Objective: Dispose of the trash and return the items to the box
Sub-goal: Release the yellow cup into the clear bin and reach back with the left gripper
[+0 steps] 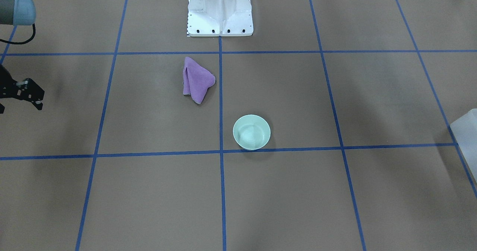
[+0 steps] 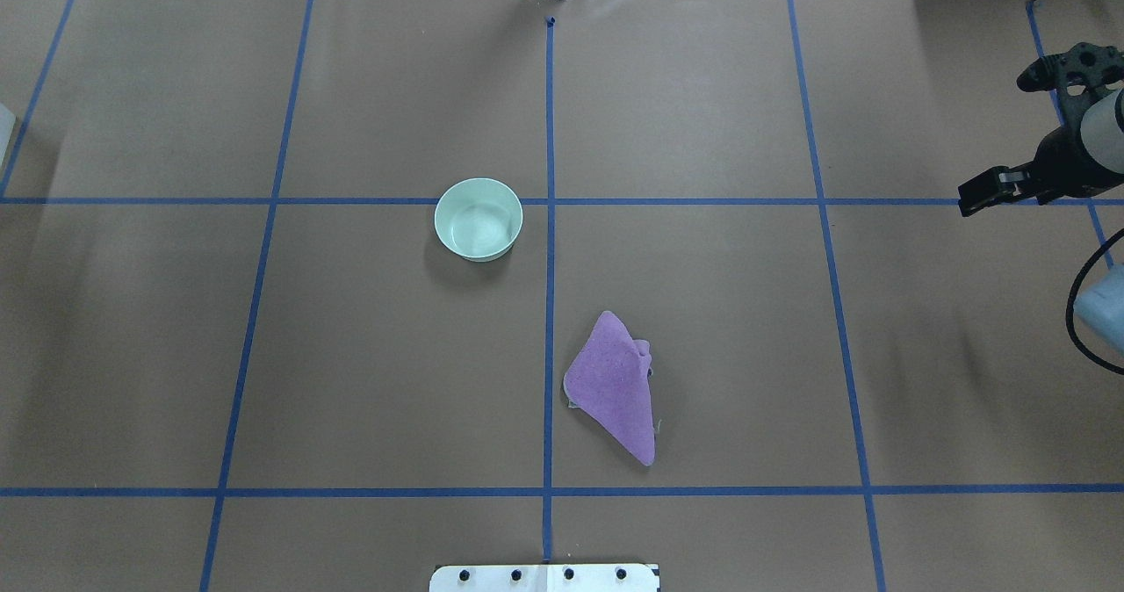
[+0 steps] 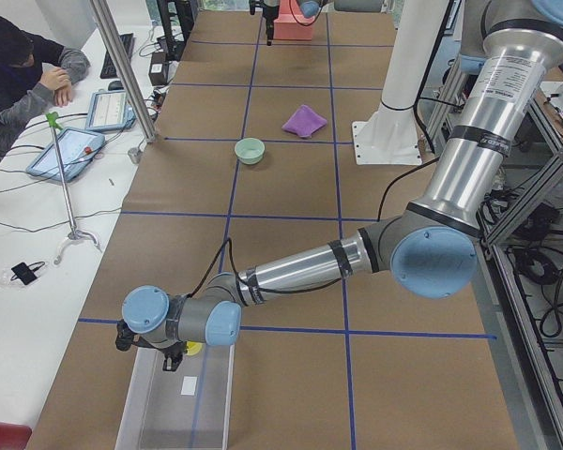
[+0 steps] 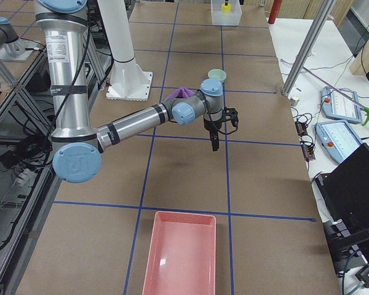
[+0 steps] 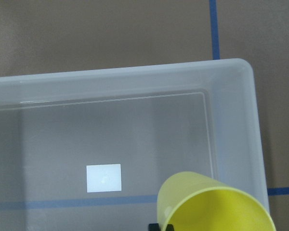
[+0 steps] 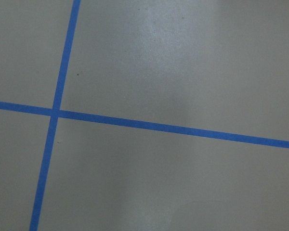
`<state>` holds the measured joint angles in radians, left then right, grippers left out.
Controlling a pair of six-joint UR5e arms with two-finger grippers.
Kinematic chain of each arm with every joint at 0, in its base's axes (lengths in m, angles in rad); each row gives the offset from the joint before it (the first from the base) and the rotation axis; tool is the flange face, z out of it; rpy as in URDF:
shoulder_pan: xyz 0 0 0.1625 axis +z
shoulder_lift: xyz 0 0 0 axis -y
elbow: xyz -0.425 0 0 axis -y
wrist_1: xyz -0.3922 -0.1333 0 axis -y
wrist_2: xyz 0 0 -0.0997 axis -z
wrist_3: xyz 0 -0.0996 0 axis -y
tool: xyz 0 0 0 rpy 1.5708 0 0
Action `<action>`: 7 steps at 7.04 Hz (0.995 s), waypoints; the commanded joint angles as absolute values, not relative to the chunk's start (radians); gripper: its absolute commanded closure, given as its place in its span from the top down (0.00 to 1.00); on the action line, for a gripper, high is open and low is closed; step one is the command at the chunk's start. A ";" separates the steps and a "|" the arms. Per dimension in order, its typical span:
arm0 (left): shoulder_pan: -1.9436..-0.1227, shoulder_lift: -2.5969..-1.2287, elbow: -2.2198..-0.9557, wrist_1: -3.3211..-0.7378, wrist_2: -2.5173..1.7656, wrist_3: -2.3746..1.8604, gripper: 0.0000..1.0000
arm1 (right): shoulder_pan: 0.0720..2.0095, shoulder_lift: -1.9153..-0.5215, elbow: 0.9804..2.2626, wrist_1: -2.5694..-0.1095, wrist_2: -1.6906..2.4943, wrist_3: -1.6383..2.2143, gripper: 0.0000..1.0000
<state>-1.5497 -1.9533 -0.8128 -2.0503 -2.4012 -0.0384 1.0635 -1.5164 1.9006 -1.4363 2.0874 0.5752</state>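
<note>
A yellow cup (image 5: 214, 207) is in my left gripper (image 3: 166, 356), held just over the near end of the clear box (image 5: 236, 125); only a dark fingertip shows at the cup's wall in the left wrist view. The box (image 3: 174, 412) holds nothing else but a white label. A pale green bowl (image 2: 479, 219) stands mid-table. A crumpled purple cloth (image 2: 615, 381) lies nearer my base. My right gripper (image 2: 979, 197) hovers open and empty over bare table at the far right, well away from both.
A pink tray (image 4: 179, 252) lies empty at the right end of the table. My white base plate (image 1: 220, 10) stands at the near edge. Operators' tablets and a pole (image 3: 122, 70) line the far side. Blue tape lines grid the brown table.
</note>
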 commanded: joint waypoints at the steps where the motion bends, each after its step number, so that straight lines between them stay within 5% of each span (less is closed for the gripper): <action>1: -1.487 -1.967 -0.761 -2.141 -2.385 -0.078 0.22 | 1.063 -1.516 1.899 -1.436 2.086 0.575 1.00; 2: -1.486 -1.968 -0.761 -2.167 -2.385 -0.074 0.97 | 1.062 -1.516 1.899 -1.436 2.086 0.575 1.00; 7: -1.565 -1.985 -0.887 -2.067 -2.391 -0.044 0.99 | 1.062 -1.516 1.901 -1.437 2.086 0.575 1.00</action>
<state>-1.5521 -1.9832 -0.8163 -2.1355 -2.3916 -0.0514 1.0615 -1.5156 1.9006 -1.4361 2.0869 0.5753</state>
